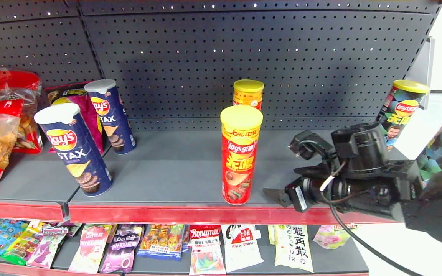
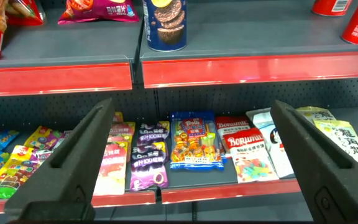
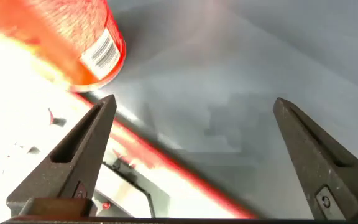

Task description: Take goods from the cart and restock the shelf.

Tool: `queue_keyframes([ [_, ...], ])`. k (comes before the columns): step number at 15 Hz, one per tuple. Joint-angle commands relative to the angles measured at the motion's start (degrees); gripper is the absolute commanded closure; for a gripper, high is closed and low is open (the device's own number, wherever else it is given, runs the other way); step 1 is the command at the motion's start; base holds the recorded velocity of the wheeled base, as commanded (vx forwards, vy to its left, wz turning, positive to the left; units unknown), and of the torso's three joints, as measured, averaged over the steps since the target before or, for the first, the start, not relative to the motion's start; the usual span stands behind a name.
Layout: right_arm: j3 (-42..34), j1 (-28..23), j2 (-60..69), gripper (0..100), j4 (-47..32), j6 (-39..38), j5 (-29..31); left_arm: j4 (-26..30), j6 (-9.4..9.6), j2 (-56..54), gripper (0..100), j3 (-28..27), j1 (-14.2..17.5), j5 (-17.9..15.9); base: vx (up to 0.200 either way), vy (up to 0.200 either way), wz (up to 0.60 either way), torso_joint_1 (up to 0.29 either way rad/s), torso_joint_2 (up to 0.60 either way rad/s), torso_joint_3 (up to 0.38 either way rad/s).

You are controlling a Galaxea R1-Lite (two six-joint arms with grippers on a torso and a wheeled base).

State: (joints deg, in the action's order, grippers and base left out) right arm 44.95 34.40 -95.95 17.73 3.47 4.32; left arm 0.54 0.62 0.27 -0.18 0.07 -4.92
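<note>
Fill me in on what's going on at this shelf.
A two-armed robot is restocking a store shelf. A red chip can stands upright near the shelf's front edge. The right claw is just beside it, open and empty, with the can not in its grip. The left claw is also open and empty, lower down, facing the snack bags on the level below. Blue cans are on the same shelf, farther to the robot's left.
</note>
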Motion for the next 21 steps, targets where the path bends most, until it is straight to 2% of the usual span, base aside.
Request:
queue_keyframes([
  [1,-6.71,-1.71,12.81,0,-0.06,0.04,-0.18,-0.01,-0.01,0.00,0,0.01,0.01,0.00,0.000,0.000,0.00,0.000,0.00,0.000],
  [4,-18.05,-7.86,27.57,0,-0.15,2.94,-2.12,-0.01,-0.01,0.00,0,0.01,0.01,0.00,0.000,0.000,0.00,0.000,0.00,0.000],
  [9,-33.26,-22.89,44.98,0,-0.15,7.78,-13.37,-0.01,-0.01,0.00,0,0.01,0.01,0.00,0.000,0.000,0.00,0.000,0.00,0.000],
  [13,-44.60,-31.85,57.90,0,0.12,10.06,-17.67,-0.01,-0.01,0.00,0,0.01,0.01,0.00,0.000,0.000,0.00,0.000,0.00,0.000],
  [15,-44.86,-32.82,65.45,0,-2.61,8.65,-17.94,-0.01,-0.01,0.00,0,0.01,0.01,0.00,0.000,0.000,0.00,0.000,0.00,0.000],
  [18,-43.28,-33.26,88.39,0,-18.96,7.60,-17.24,-0.01,-0.01,0.00,0,0.01,0.01,0.00,0.000,0.000,0.00,0.000,0.00,0.000],
  [21,-43.10,-34.14,95.78,0,-18.96,3.91,-16.62,-0.01,-0.01,0.00,0,0.01,0.01,0.00,0.000,0.000,0.00,0.000,0.00,0.000],
])
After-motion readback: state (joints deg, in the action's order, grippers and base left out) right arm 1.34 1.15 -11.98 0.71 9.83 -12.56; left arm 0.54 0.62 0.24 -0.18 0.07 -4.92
